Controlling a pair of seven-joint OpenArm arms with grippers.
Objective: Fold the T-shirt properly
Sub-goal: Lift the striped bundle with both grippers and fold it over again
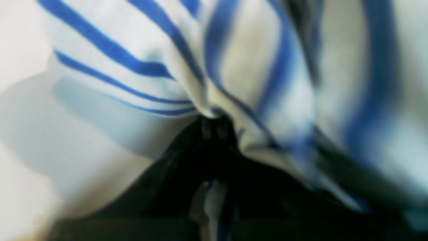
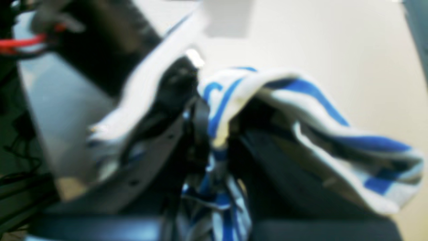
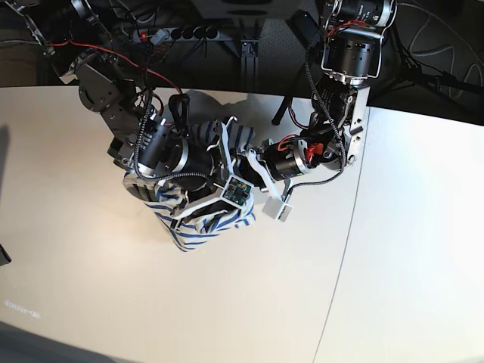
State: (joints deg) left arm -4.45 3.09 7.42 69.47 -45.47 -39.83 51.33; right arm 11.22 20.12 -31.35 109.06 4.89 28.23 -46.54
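We see the left gripper (image 1: 214, 125) and right gripper (image 2: 204, 130) each clamped on bunched shirt (image 3: 198, 234) above the surface (image 3: 91, 287).

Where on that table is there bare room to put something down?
The table is bare in front of the shirt and out to both sides. It is crowded in the middle, where both arms bunch over the shirt.

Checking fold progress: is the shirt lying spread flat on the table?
No. In the base view the shirt is bunched in a heap under both arms, not spread flat on the table.
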